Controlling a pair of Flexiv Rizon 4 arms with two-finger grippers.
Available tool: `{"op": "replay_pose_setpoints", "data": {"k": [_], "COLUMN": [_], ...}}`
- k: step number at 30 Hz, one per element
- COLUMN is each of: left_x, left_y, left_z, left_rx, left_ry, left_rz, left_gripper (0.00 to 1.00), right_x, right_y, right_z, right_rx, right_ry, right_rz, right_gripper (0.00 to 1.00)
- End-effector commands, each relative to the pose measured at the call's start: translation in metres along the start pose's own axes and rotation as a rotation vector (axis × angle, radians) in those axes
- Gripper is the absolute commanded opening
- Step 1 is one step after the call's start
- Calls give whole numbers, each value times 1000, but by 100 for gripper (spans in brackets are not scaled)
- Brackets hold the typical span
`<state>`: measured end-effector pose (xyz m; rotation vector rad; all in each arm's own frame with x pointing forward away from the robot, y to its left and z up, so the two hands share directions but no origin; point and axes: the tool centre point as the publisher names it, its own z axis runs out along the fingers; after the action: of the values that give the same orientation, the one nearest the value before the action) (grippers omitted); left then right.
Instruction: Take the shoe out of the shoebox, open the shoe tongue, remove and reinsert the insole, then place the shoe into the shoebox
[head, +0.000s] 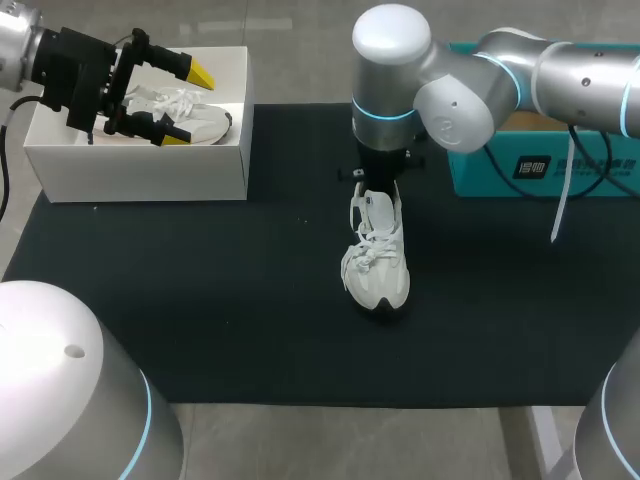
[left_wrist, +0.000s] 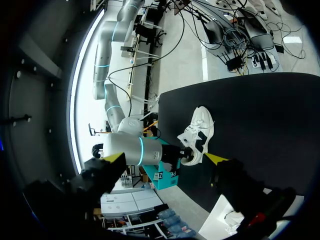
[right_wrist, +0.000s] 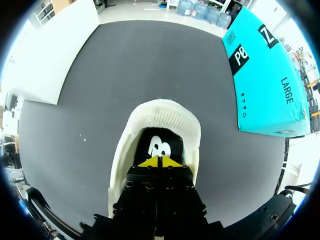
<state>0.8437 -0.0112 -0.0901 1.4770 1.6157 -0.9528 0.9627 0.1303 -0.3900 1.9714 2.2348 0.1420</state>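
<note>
Right jaws: pressed together, yellow fingertips (right_wrist: 167, 162) sitting inside the heel opening of the shoe (right_wrist: 165, 117), right at the black insole (right_wrist: 159, 145). Whether they are nipping it cannot be told.

Left jaws: spread wide, holding nothing, hovering over the white shoebox (head: 140, 165).

Count: two shoes, two boxes, two arms.

The worked shoe is standing on the black mat (head: 200, 300) mid-desk. It is white with a ribbed knit collar, laces bunched over the tongue, toe pointing toward the robot. The second shoe (head: 195, 112), also white, is lying inside the white shoebox, partly hidden by the left jaws.

A teal box (head: 475, 175) is sitting at the mat's far right edge. The right arm (head: 480, 90) is passing in front of it and covering the worked shoe's heel from above.
</note>
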Motion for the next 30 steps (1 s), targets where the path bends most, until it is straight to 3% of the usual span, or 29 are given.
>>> {"op": "replay_pose_setpoints", "data": {"k": [1, 13, 25, 30], "left_x": [-1, -1, -1, -1], "left_y": [1, 1, 1, 1], "left_z": [0, 0, 0, 0], "left_rx": [3, 3, 3, 3], "left_ry": [5, 5, 5, 5], "left_rz": [0, 0, 0, 0], "left_gripper": [100, 100, 100, 100], "right_x": [-2, 9, 7, 6], "right_y": [-5, -18, -10, -7], "right_z": [2, 31, -26, -29], "right_rx": [23, 130, 91, 100], "right_ry": [31, 35, -54, -38], "right_rz": [7, 30, 29, 50], "right_gripper": [0, 0, 0, 0]}}
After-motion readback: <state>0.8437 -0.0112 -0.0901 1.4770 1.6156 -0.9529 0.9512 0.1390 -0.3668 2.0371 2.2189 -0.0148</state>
